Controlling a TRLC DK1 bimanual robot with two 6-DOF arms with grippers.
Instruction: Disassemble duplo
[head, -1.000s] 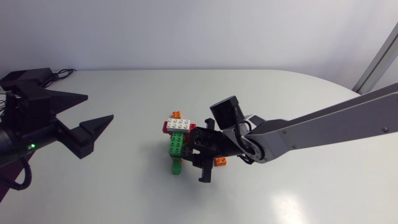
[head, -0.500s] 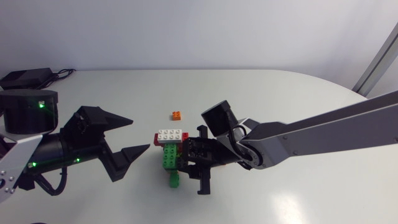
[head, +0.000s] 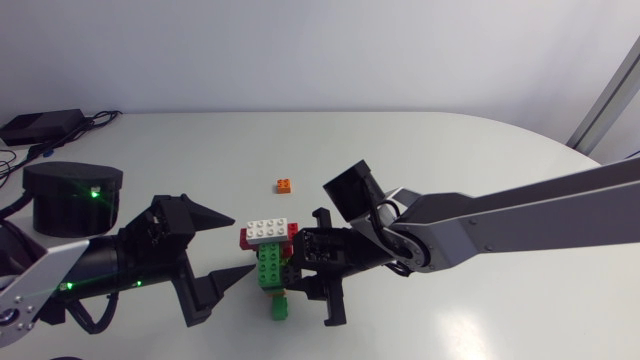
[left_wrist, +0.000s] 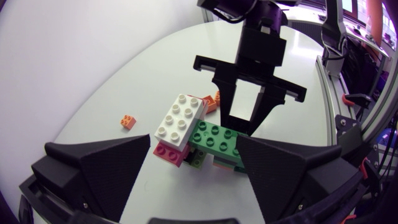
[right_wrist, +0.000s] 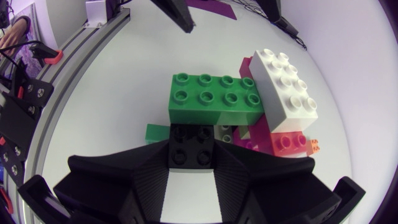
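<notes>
The duplo assembly (head: 267, 252) hangs just above the table's middle: a white brick (head: 268, 229) on a red one, a long green brick (right_wrist: 214, 98) and a small orange piece (right_wrist: 292, 143). At its right end, my right gripper (head: 312, 266) is shut on a black brick (right_wrist: 193, 146) of the assembly. My left gripper (head: 240, 250) stands open at the assembly's left end, its fingertips on either side of the white brick (left_wrist: 181, 118) and the green brick (left_wrist: 217, 138), not touching them. The right gripper (left_wrist: 247, 121) shows just beyond.
A loose orange brick (head: 285, 185) lies on the table behind the assembly, also seen as the orange brick (left_wrist: 129, 121) in the left wrist view. A black power adapter (head: 40, 125) with cables sits at the back left corner.
My left arm has swung in from the left until its open fingers flank the assembly. The right gripper has carried the assembly a little leftward and toward the front.
</notes>
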